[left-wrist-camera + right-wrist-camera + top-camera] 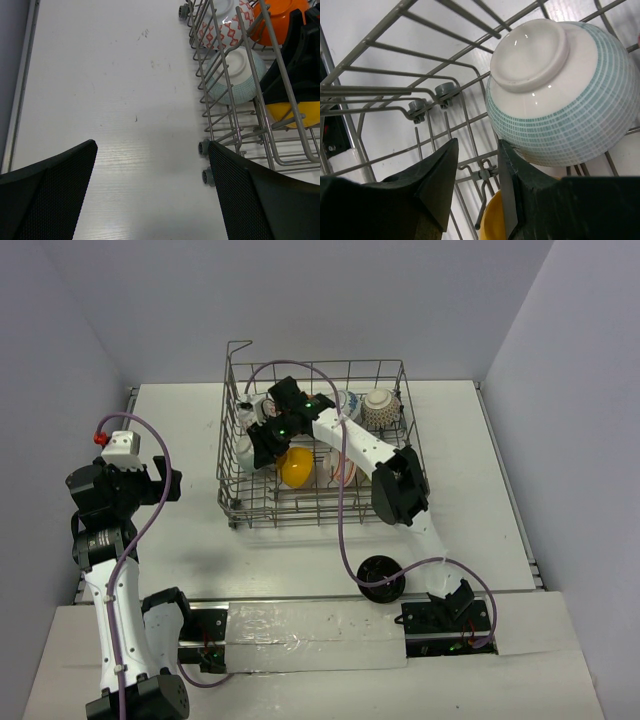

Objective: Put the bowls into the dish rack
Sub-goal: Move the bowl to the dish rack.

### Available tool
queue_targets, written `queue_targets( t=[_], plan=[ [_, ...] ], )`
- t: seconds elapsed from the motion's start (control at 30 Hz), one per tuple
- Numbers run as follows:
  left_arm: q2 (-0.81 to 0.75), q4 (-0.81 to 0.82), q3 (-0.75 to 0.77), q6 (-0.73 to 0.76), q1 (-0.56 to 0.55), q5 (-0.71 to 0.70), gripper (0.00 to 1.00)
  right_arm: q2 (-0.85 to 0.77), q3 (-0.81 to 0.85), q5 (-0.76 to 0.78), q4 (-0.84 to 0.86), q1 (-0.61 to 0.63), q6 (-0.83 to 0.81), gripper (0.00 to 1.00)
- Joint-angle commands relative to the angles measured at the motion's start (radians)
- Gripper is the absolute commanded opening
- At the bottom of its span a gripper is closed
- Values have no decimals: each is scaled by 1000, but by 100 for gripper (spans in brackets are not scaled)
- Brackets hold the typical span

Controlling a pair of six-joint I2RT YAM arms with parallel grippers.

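Right claw (476,165) low inside the dish rack (320,518), at the rack's 9 o'clock side in the overhead view. Parted partway and gripping nothing, with rack wire, tabletop and the edge of a yellow bowl visible through the gap. Just off the fingertips, at 1 o'clock in the wrist view, a pale teal bowl (560,100): foot up, leaning among the tines, apart from both fingers. Directly below the claw, at 6 o'clock in the same view, the edge of a yellow bowl (492,222).

Farther along the rack toward 3 o'clock, a red-and-white bowl (345,468). Against the far wall, toward 1 o'clock, a white-patterned bowl (381,408). Also in the rack, seen from the left wrist, an orange bowl (280,20).

Outside the rack, one black bowl (382,577) alone on the tabletop (480,490), beyond the rack's near wall. From the right claw, roughly 5 o'clock overhead and well apart. Close to the right arm's base, far from the left arm. Round, so no long axis to line up with, and probably open to any approach angle. Mouth up or mouth down: cannot tell.

Left claw (152,195) spread fully wide and empty, hanging over bare tabletop at the rack's 9 o'clock, outside its wall.

Likely next: raise the right claw clear of the tines, then swing back toward 5 o'clock for the black bowl. Right arm plainly the nearer one. Main risk: catching wire on the way out.
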Motion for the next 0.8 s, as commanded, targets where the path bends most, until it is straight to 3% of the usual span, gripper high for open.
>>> queue_targets(
  t=[0.0,0.77],
  plan=[
    [3,26,13,-10,6,33,99,32,50,14,26,-18,12,45],
    [23,3,48,15,6,31,99,69,105,114,23,-28,19,48]
  ],
)
